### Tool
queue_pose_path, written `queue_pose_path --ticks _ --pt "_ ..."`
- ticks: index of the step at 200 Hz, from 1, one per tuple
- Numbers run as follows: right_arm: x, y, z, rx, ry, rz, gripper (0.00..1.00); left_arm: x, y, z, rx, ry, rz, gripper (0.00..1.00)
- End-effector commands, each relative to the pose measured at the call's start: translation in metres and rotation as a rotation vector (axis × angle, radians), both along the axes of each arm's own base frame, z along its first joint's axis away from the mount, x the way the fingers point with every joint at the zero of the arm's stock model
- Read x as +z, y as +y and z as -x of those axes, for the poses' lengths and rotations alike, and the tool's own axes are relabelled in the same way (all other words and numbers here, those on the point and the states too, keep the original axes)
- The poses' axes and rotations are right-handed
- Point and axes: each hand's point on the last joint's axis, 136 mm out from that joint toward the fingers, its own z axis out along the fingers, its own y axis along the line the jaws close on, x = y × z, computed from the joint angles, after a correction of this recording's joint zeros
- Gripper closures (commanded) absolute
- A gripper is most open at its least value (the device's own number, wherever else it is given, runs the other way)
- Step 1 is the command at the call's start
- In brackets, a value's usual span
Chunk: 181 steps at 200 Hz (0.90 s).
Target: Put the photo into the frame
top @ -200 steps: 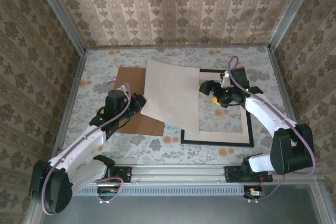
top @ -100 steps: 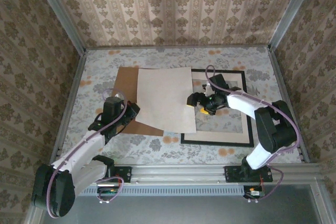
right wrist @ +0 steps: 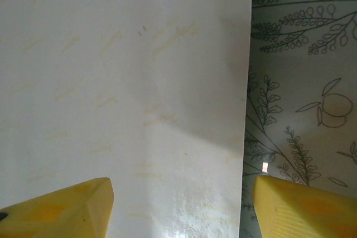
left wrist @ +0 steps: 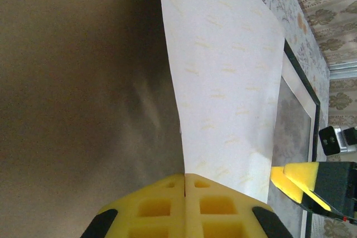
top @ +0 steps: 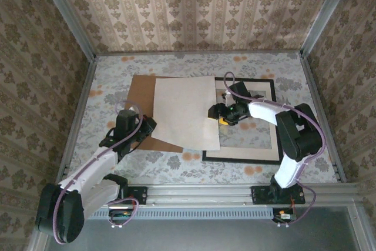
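1. Mid-table, reverse side up: photo [top: 185, 113], a plain cream sheet. Left part over the brown board [top: 143, 84], right part over the left side of the frame [top: 241, 161]. Printed face not visible.
2. Frame: thin black rectangle, flat on the table right of centre, table pattern showing through its opening. Seen in the left wrist view as a black edge [left wrist: 304, 77] beyond the photo [left wrist: 223, 82].
3. Brown board: flat, left of centre, far corner and near-left corner sticking out from under the photo.
4. Left gripper [top: 144, 124]: at the photo's near-left edge. Yellow fingers pressed together in the wrist view [left wrist: 184, 193], sheet edge pinched in the seam.
5. Right gripper [top: 218, 113]: at the photo's right edge, over the frame. Jaws apart in the wrist view [right wrist: 181, 193], one fingertip [right wrist: 83, 202] in front of the photo [right wrist: 122, 82], the other in front of the patterned table [right wrist: 301, 82]. Nothing held.
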Motion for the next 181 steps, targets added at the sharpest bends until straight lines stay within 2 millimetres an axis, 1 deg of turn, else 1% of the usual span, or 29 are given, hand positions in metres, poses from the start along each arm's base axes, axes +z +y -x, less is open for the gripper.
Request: queue_pose_path --ticks 1,25,37,68,120,141,165,181 --pt "0.003 0.008 -0.006 0.033 -0.024 -0.021 0.33 -0.001 0.000 0.000 -0.013 -0.011 -0.001 1.00" --pt "0.000 0.011 -0.005 0.044 -0.018 -0.034 0.37 -0.001 0.000 0.000 -0.015 -0.010 0.002 1.00" --pt "-0.001 0.013 -0.005 0.047 -0.015 -0.045 0.40 -0.001 0.000 0.000 -0.016 -0.009 0.002 1.00" --pt "0.006 0.016 -0.005 0.051 -0.031 -0.071 0.53 -0.003 0.000 0.001 -0.017 -0.006 0.002 1.00" --pt "0.019 0.013 -0.005 0.045 -0.062 -0.075 0.73 -0.006 0.000 0.002 -0.019 0.000 0.000 1.00" --pt "0.021 0.010 -0.004 0.036 -0.064 -0.060 0.83 -0.008 0.000 0.003 -0.020 0.002 0.000 1.00" --pt "0.027 0.002 0.000 0.031 -0.072 -0.024 0.99 -0.008 -0.001 0.003 -0.026 0.000 0.002 1.00" --pt "0.030 -0.004 0.004 0.029 -0.073 0.004 1.00 -0.006 -0.002 0.003 -0.032 -0.008 0.006 1.00"
